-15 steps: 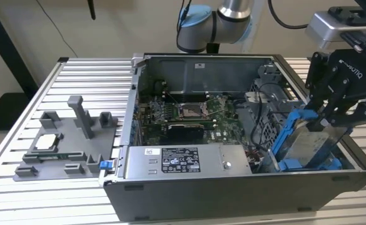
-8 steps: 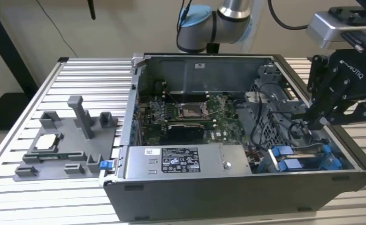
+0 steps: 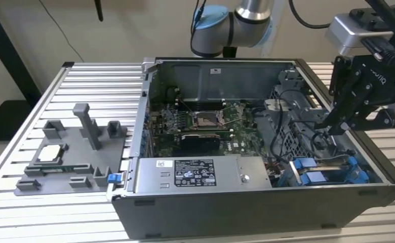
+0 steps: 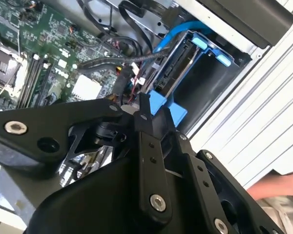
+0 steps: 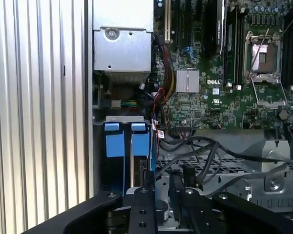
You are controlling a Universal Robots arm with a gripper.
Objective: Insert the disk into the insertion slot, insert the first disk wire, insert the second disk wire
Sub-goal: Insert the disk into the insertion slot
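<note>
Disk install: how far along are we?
Done: the disk sits in the insertion slot, with its blue carrier down in the bay. In hand: the gripper hangs just above the loose black cables beside that bay. Left: both wire steps look open; I can't tell whether any cable is plugged into the disk.

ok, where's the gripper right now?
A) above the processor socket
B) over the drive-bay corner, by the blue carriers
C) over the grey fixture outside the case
B: in the exterior view the gripper hangs just above the blue carriers at that view's right.
</note>
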